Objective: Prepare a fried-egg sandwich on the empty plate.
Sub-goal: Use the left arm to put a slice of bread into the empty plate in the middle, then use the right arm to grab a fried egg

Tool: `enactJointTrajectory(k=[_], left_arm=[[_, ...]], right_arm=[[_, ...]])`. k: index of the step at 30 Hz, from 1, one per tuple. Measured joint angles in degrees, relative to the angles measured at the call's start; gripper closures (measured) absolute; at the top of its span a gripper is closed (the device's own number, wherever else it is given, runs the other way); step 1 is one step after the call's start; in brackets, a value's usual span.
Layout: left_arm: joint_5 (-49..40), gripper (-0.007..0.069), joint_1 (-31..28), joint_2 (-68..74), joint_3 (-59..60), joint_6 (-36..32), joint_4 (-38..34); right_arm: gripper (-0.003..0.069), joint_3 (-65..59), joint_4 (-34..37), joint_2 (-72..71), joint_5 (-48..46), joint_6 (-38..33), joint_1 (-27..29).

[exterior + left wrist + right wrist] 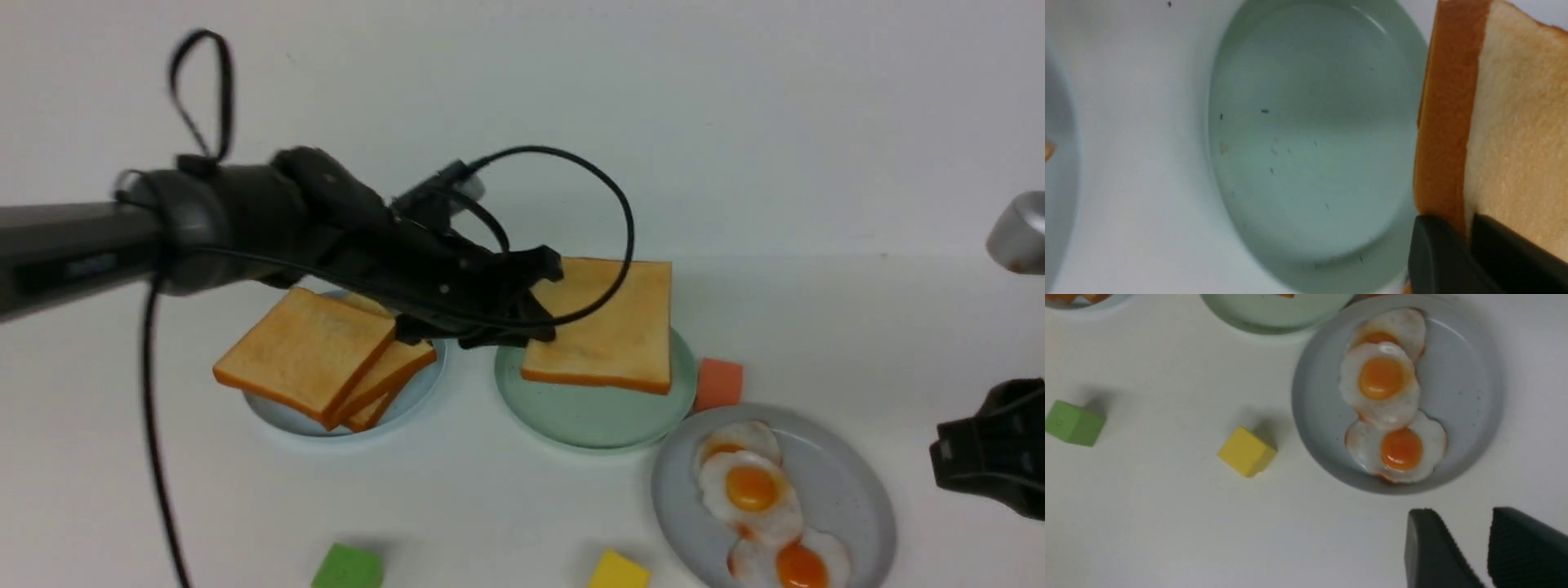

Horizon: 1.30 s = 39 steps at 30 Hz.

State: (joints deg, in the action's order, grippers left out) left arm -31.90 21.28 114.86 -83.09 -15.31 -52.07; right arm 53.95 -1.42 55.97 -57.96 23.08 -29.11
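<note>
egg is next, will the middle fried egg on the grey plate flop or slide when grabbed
The middle fried egg looks thin and flat, so probably light and floppy at the rim. It overlaps two other eggs, so lifting may drag one along. The grey plate looks smooth; a push would likely slide it.

fried eggs [1381, 381] on grey plate [1314, 416], yellow block [1246, 451]

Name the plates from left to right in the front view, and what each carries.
Blue plate with toast pile → mint plate, a gripped toast slice above it → grey plate with fried eggs.
</note>
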Motion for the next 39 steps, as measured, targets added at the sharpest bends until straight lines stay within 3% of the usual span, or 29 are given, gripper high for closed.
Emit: enactJointTrajectory(k=[14, 20, 24, 29, 34, 39], left_arm=[[-0.32, 0.0557, 0.00, 11.85, -7.06, 2.23, -0.38], [-0.44, 0.0444, -0.05, 11.48, -7.17, 3.00, 1.44], [-0.83, 0.0279, -0.05, 9.94, -7.17, 4.08, 3.05], [-3.88, 0.0151, -0.33, 6.44, -7.17, 5.55, 8.66], [-9.27, 0.0124, -1.98, 0.95, -7.56, 6.53, 15.21], [-17.02, 0.0171, -2.77, -9.09, -7.69, 6.50, 22.75]], right_arm=[[0.0416, 0.00, 0.12, 0.00, -0.44, 0.44, 0.00], [0.0359, 0.00, 1.03, 0.00, 0.54, 0.63, 0.00], [0.0294, 0.00, 1.79, 0.00, 1.34, 0.63, 0.00], [0.0239, 0.01, 2.48, 0.34, 1.38, -0.91, 0.00], [0.0228, 1.21, 3.05, 3.96, 1.38, -3.62, 0.00], [0.0227, 4.82, 6.74, 12.94, 1.61, -9.09, 0.07]])
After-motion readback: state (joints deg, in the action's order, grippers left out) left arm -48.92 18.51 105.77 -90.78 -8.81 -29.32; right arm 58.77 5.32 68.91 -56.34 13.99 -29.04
